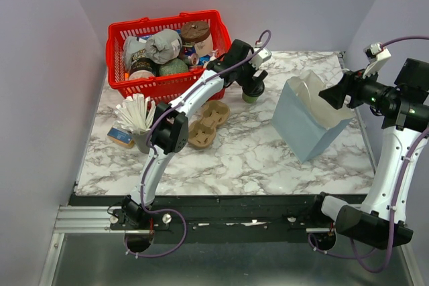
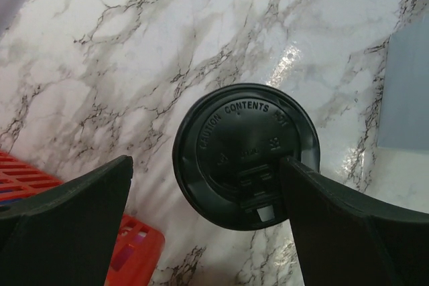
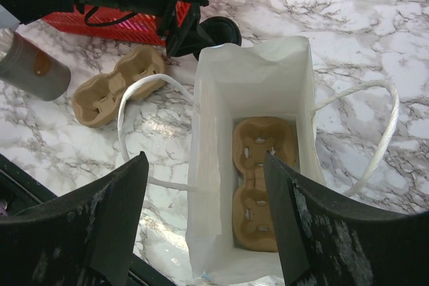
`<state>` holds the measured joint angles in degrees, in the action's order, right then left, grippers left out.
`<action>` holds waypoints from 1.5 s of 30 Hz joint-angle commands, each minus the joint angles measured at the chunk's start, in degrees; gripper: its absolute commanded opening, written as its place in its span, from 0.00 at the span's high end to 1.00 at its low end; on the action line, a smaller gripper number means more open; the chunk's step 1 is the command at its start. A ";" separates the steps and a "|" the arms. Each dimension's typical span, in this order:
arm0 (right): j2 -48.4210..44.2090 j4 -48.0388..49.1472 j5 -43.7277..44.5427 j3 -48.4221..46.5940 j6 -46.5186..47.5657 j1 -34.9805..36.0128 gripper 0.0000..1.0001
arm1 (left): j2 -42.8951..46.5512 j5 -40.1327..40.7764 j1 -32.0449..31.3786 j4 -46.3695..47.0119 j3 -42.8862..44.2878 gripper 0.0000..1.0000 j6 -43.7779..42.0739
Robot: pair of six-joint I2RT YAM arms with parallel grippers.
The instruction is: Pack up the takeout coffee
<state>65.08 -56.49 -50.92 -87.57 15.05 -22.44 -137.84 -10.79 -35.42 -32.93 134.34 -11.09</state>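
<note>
Lidded coffee cup (image 2: 244,142) under open left claw (image 2: 206,165), bag (image 3: 221,85) holding cardboard carrier (image 3: 258,185) under open right claw (image 3: 204,165)

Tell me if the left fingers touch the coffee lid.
Cannot tell. Left wrist view: one finger stands clear of the lid; the other finger overlaps its rim, contact unclear.
</note>
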 commanded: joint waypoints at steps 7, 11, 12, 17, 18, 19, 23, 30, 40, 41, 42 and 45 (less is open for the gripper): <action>0.14 0.33 -1.99 0.91 0.42 0.29 0.22 | -2.08 -2.31 1.49 -4.51 1.45 0.01 -0.33; 0.31 0.41 -1.99 0.91 0.42 0.29 0.22 | -2.70 -3.27 1.41 -3.99 2.24 0.02 0.72; 0.31 0.33 -1.99 0.91 0.42 0.29 0.22 | -2.87 -3.62 1.41 -3.73 2.59 0.03 1.07; 0.40 0.33 -1.82 1.17 0.51 0.29 0.22 | -2.26 -4.15 1.49 0.22 2.94 0.02 3.53; 0.49 0.33 -1.73 1.26 0.51 0.29 0.22 | -2.26 -4.24 1.49 0.84 3.12 0.02 3.97; 0.40 0.33 -1.73 1.35 0.51 0.29 0.22 | -2.00 -4.68 1.58 1.54 3.12 0.02 4.32; 0.49 0.41 -1.64 1.35 0.51 0.29 0.22 | -1.20 -5.65 1.76 5.06 2.94 0.01 5.55; 0.14 0.33 -1.55 1.79 0.60 0.29 0.22 | -2.17 -4.60 1.84 4.72 3.03 0.01 6.00; 0.57 0.68 -1.64 1.79 0.42 0.29 0.22 | -4.36 -2.66 1.49 4.45 3.29 0.01 5.03; 0.84 0.59 -1.56 1.61 0.42 0.29 0.22 | -4.45 -2.75 1.49 4.36 3.21 0.01 5.03; 0.93 0.50 -1.47 1.44 0.42 0.29 0.22 | -4.54 -3.01 1.58 4.36 3.29 0.01 4.94; 1.02 0.50 -1.38 1.44 0.51 0.29 0.22 | -4.89 -3.01 1.49 4.36 3.29 0.01 4.50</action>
<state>65.52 -56.45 -51.29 -85.84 15.07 -22.46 -140.20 -15.05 -35.20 -28.38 136.42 -6.04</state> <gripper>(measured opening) 0.781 0.987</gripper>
